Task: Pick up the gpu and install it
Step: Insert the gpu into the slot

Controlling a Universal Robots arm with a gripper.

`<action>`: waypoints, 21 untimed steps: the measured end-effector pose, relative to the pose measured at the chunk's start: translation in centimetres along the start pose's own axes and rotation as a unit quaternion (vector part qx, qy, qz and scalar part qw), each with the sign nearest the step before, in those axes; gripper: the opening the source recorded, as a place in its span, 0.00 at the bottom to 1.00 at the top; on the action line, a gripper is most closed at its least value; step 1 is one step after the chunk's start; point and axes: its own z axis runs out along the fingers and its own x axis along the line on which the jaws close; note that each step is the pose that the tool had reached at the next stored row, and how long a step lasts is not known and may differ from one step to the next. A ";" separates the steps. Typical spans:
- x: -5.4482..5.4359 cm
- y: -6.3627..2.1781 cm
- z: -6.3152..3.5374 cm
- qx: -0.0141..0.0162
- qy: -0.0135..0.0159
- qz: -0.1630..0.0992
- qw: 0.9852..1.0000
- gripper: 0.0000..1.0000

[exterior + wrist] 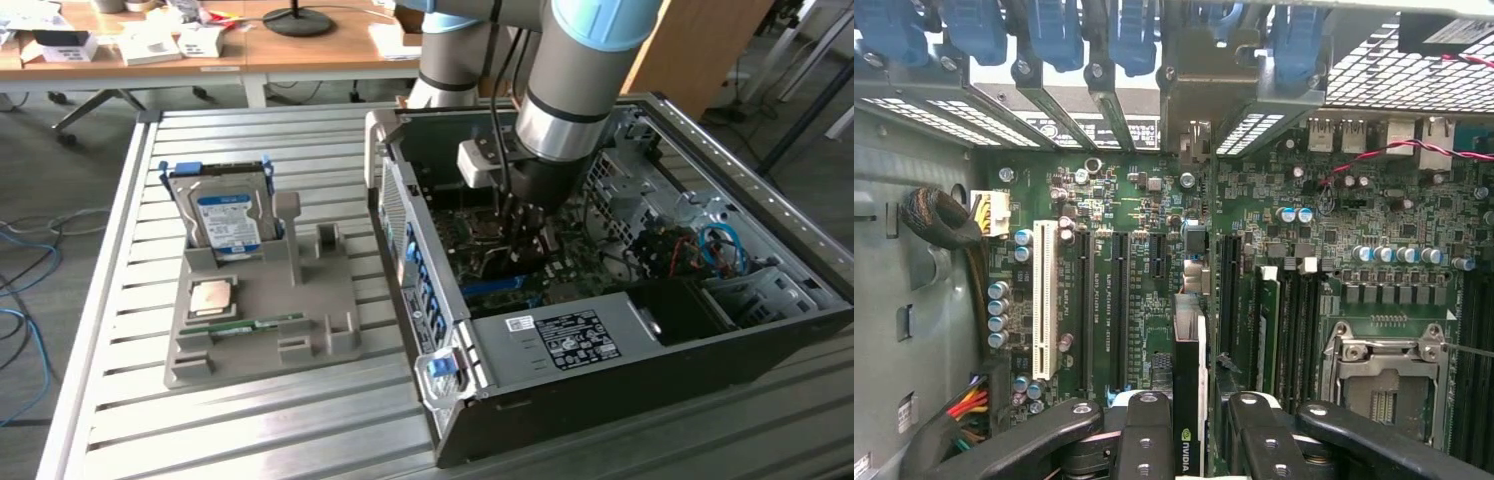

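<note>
Claw [1197, 405] gripped gpu [1189, 350] edge-on inside PC case [561, 400], over mobo [1134, 290] slots. Grey tray [320, 335] on desk [200, 425] held hard drive [227, 220], CPU [214, 297], RAM stick [254, 325].

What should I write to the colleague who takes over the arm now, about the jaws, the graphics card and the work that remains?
Jaws: shut on the graphics card, one on each side of it.
Place: the card is inside the computer case, edge toward the green board, near its long black slots.
Done: card picked up and brought into the case.
Left: installing; whether it touches a slot yet, I cannot tell.
</note>
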 end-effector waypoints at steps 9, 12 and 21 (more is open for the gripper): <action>0.0 0.01 0.14 0.000 0.000 0.000 1.000 0.26; 0.0 0.01 0.20 0.000 0.000 0.000 1.000 0.26; 0.0 0.01 0.31 0.000 0.000 0.000 1.000 0.26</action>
